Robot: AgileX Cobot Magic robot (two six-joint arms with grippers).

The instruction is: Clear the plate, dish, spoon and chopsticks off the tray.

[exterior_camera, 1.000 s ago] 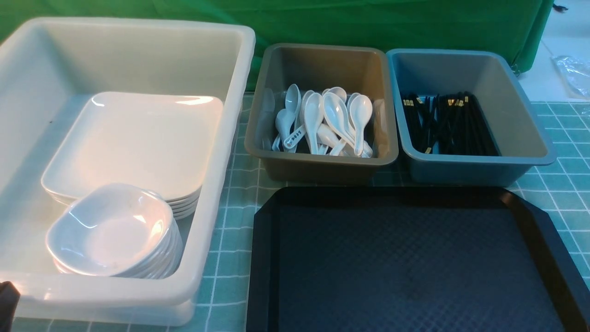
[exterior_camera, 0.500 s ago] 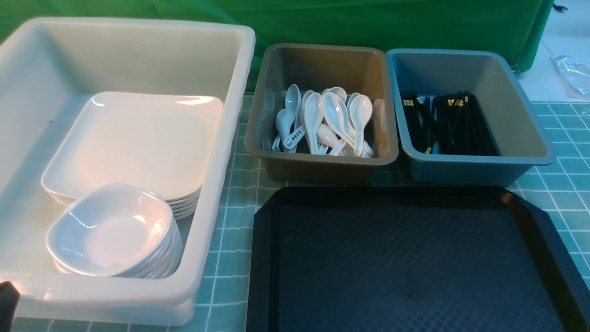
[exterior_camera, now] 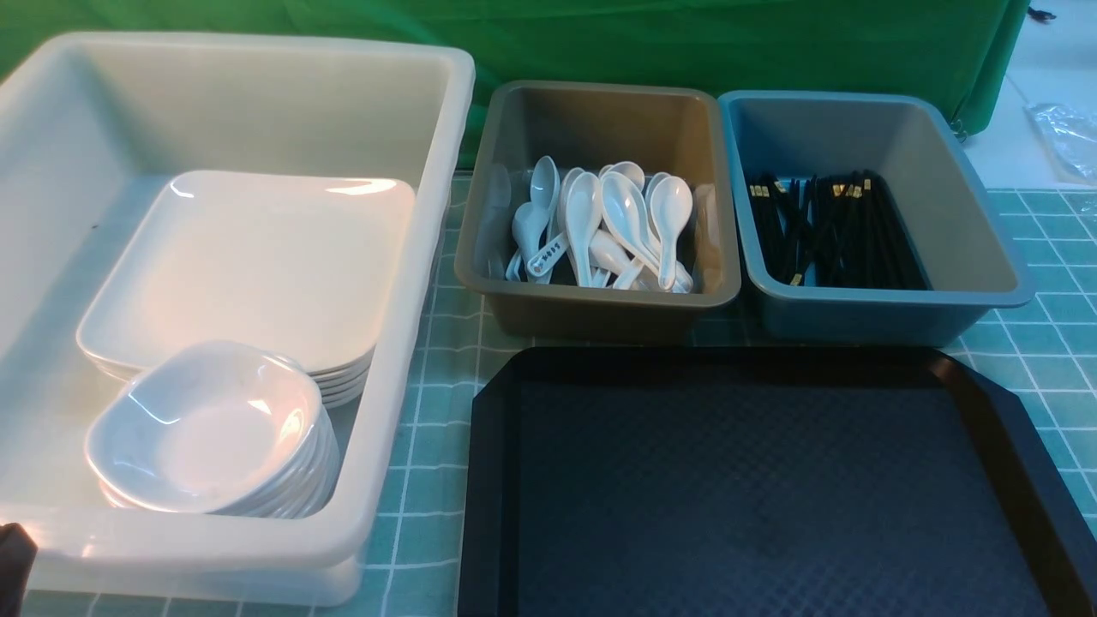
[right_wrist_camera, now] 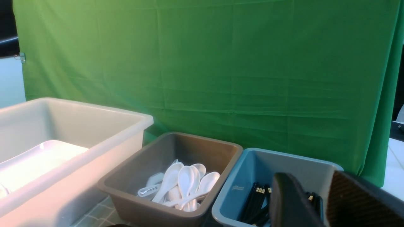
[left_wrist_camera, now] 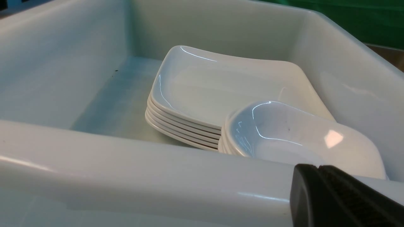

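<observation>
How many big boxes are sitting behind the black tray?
3. The white tub is on the left with plates and dishes, the brown tub in the middle holds spoons, and the blue tub on the right holds chopsticks.

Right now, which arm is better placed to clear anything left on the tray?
Right, though the tray looks bare. It lies on the robot's right; the left arm, jaws shut, sits by the white tub.
</observation>
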